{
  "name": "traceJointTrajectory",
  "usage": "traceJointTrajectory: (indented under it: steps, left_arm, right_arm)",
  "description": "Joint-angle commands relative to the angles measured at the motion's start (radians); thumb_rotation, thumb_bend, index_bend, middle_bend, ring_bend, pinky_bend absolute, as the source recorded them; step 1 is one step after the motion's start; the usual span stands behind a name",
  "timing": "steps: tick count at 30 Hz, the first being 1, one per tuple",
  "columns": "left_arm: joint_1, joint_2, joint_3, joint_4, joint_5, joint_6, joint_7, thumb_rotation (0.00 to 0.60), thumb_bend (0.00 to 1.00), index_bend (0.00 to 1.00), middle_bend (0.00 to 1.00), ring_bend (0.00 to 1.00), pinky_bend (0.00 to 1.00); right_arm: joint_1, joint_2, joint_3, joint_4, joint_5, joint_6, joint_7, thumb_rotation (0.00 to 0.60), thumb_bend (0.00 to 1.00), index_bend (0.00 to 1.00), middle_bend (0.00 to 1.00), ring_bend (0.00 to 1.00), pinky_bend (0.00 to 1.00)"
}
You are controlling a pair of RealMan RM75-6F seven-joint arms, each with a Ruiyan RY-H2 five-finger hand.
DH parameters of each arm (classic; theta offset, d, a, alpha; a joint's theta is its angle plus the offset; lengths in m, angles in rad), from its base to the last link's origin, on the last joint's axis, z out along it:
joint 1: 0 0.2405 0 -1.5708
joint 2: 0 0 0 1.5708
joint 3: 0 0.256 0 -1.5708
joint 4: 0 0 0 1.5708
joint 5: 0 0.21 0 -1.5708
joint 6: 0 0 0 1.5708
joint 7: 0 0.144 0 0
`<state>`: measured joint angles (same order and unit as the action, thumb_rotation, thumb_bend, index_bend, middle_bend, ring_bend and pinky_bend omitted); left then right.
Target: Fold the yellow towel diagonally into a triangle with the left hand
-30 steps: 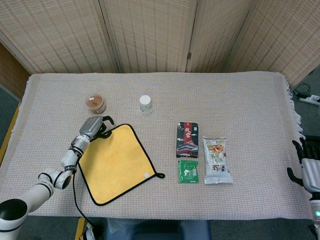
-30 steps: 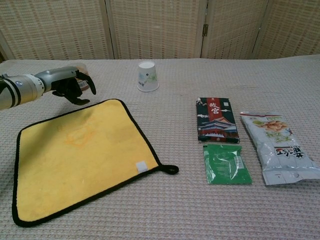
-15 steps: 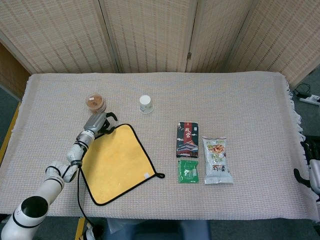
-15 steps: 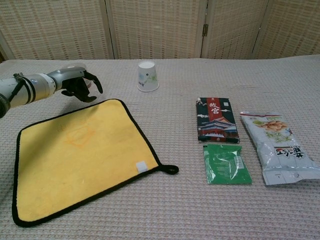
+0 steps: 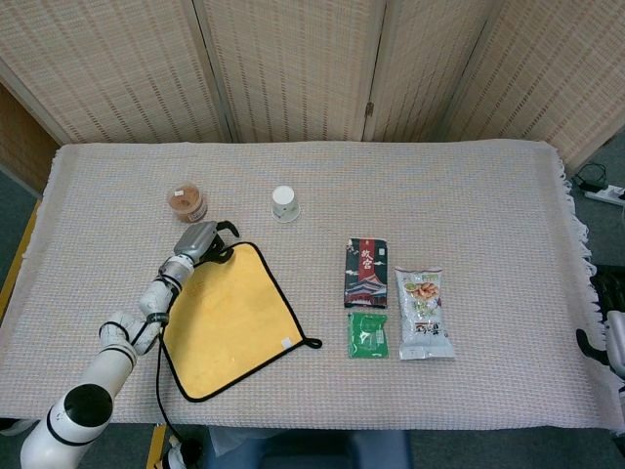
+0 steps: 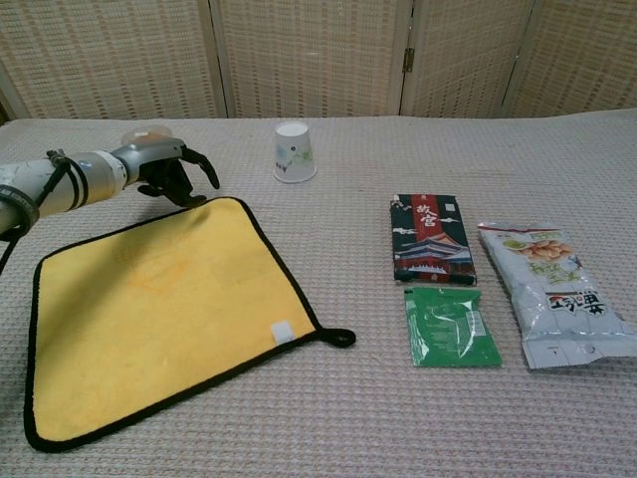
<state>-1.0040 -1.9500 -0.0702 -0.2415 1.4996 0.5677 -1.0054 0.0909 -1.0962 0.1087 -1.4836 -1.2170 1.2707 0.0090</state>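
Note:
The yellow towel [image 5: 227,316] [image 6: 159,309] lies flat on the table, black-edged, with a hanging loop [image 5: 312,343] [image 6: 341,338] at its near right corner. My left hand [image 5: 206,240] [image 6: 171,172] hovers at the towel's far corner, fingers curled but apart, holding nothing. The black fingertips hang just over the far edge. Only part of my right hand [image 5: 607,337] shows at the right edge of the head view; its silver back and a curved black finger can be made out.
A white paper cup [image 5: 284,203] [image 6: 294,151] stands upside down beyond the towel. A brown-lidded jar [image 5: 186,202] sits just behind my left hand. Right of the towel lie a dark snack box [image 5: 367,273], a green packet [image 5: 368,334] and a nut bag [image 5: 423,313].
My left hand has slid right along the towel's far edge toward its far corner. The right hand has dropped further out of the head view. The towel has not moved.

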Motion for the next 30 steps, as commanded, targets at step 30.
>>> traceJointTrajectory:
  steps: [30]
  left_arm:
    - [0.001, -0.083, 0.028, 0.092, 0.006, 0.034, -0.061, 0.600, 0.48, 0.55, 1.00, 1.00, 1.00]
  right_arm:
    - [-0.024, 0.017, 0.002, 0.004, 0.013, 0.000, 0.029, 0.600, 0.45, 0.00, 0.00, 0.00, 0.00]
